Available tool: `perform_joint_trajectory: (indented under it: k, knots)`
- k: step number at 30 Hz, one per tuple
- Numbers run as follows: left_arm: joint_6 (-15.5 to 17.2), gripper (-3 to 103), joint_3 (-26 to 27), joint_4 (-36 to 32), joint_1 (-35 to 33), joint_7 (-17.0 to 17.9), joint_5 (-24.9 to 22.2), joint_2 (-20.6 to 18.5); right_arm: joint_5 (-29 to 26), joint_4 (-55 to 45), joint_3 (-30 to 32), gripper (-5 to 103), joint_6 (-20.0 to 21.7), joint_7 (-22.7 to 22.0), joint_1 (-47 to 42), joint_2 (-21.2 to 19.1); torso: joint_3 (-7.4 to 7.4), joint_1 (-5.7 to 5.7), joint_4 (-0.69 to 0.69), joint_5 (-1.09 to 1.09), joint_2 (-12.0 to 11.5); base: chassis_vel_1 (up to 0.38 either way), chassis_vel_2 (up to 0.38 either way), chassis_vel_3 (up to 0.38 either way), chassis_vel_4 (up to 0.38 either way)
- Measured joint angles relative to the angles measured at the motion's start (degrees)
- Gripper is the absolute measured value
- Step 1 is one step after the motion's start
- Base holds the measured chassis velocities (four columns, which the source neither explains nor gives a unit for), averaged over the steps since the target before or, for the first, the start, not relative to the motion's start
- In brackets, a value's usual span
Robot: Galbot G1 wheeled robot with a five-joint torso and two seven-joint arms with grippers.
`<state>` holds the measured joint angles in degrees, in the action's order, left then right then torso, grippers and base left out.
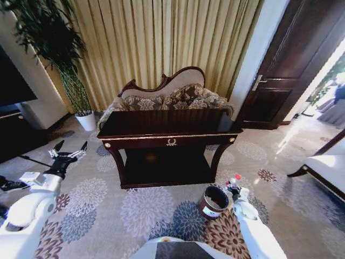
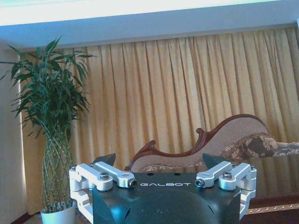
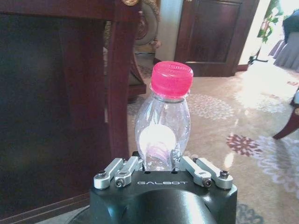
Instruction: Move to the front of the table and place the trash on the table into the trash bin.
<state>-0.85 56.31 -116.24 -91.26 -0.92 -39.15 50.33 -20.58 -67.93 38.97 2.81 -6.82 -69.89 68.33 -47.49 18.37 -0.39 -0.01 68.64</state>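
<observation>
- One counter [image 1: 170,141], dark and glossy, stands ahead of the robot before a sofa [image 1: 167,100].
- One trash bin [image 1: 213,201] sits on the carpet near the counter's front right leg.
- Right end effector [image 3: 161,163] is clamped on one clear bottle [image 3: 163,126] with a red cap, upright, just beside the bin.
- Left end effector [image 1: 69,150] hangs spread wide and empty, left of the counter.

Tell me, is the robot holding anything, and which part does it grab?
The right gripper holds the clear plastic bottle with a red cap by its lower body. The left gripper is open, empty.
</observation>
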Motion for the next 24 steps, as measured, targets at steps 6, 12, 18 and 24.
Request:
perform_joint_trajectory:
  k: [6, 12, 18, 24]
  knots:
    - [0.3, 100, -0.7, -0.9, 0.0, 0.6, 0.3, -0.1, -1.2, -0.3, 0.0, 25, -1.1, 0.0, 0.0, 1.2, 0.00, 0.00, 0.00, 0.01, 0.0, 0.000, 0.000, 0.000, 0.000]
    - [0.6, 100, -0.6, -1.7, -0.4, 0.9, 0.3, -0.8, -3.0, -3.5, -0.7, 25, -0.9, 0.0, 0.2, 4.4, 0.00, 0.00, 0.02, 0.00, 0.0, 0.000, 0.000, 0.000, 0.000]
    - [0.7, 100, 1.2, -2.2, -1.4, 1.0, -0.1, -1.4, -1.2, -2.4, -1.1, 25, -1.6, 0.0, 1.0, 5.2, 0.00, 0.00, 0.01, 0.01, 0.0, 0.000, 0.000, 0.000, 0.000]
    - [0.7, 100, 1.5, -2.4, -1.6, 1.2, -0.2, -1.6, -0.6, -2.0, -1.0, 22, -2.0, 0.0, 0.8, 5.1, 0.00, 0.00, 0.01, 0.00, 0.0, 0.000, 0.000, 0.000, 0.000]
